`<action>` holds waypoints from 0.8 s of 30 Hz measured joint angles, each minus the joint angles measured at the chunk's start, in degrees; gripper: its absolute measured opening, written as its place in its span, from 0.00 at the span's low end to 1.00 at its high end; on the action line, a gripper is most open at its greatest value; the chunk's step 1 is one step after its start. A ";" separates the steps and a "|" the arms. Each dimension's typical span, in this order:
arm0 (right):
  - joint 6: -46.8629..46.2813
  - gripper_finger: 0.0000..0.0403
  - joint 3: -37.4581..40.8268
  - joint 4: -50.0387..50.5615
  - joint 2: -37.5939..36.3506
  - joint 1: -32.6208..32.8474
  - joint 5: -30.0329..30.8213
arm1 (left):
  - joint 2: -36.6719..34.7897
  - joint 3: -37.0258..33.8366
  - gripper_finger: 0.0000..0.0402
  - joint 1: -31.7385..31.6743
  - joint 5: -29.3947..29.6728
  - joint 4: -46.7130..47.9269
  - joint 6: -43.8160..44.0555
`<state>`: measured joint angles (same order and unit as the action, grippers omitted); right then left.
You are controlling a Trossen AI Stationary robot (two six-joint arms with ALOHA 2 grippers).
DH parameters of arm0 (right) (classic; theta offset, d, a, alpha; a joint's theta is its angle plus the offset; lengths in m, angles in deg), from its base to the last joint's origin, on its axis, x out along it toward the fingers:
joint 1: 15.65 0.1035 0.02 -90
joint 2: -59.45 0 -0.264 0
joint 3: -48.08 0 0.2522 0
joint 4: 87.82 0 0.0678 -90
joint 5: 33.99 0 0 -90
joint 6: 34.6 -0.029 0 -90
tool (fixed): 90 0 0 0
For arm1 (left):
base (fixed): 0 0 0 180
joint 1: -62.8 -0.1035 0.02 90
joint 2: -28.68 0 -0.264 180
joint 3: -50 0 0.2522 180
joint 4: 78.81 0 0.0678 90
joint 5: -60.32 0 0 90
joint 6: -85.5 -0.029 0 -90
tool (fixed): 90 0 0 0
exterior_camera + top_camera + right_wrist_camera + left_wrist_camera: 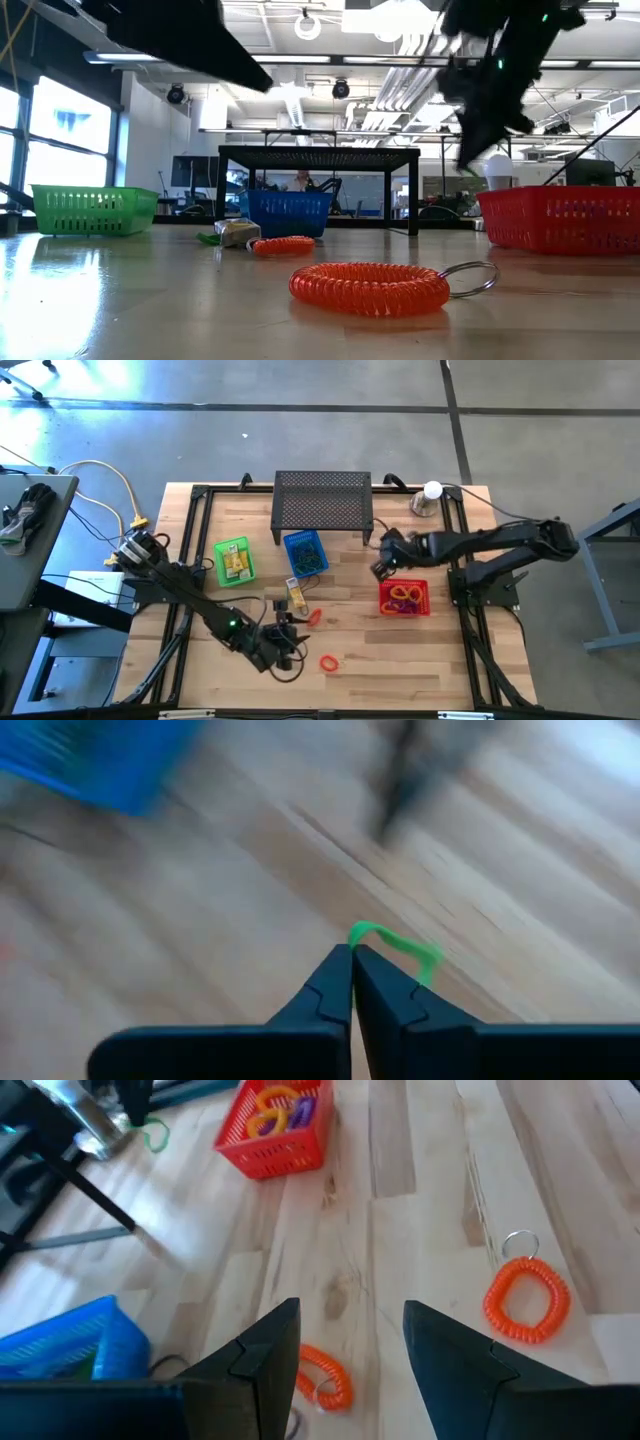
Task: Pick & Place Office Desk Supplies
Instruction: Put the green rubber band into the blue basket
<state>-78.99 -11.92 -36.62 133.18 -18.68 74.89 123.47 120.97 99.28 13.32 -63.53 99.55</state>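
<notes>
Right gripper [352, 960] closed, pinching a thin green loop [400, 945] at the fingertips, raised above the desk [400, 650] between the blue basket [306, 553] and the red basket [404, 598], just near of the black stand [323, 502]. Left gripper [350, 1350] open and empty, raised over the near middle of the desk, with an orange coil [325, 1377] just beyond its fingers and a second orange coil [527, 1299] with a metal ring farther right (the same one sitting large in the low view [370, 287]).

Further out: red basket holding purple, orange and yellow loops; green basket [234, 561] on the left with yellow items inside; small yellow packet [297, 594] lying near of the blue basket; silver cup with white ball [428, 498] at the far right.

Handling, as a judgement: green loop very light and limp, likely to flop or slip from a shallow pinch, so best carried with a firm bite across the band rather than at its very edge. Coils springy and soft, light, prone to squirm or roll when nudged; best taken across one side of the coil, pressing down to the wood, not by the thin metal ring. Packet flat and stiffer, probably easiest across its short width.
</notes>
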 joint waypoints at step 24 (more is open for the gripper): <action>34.54 0.01 -0.64 -70.70 22.73 3.52 -11.31 | -11.51 0.09 0.43 12.10 5.15 13.59 10.28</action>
<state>-44.44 -12.56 -107.32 155.91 -15.17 63.58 111.97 121.06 111.38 18.46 -49.94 109.83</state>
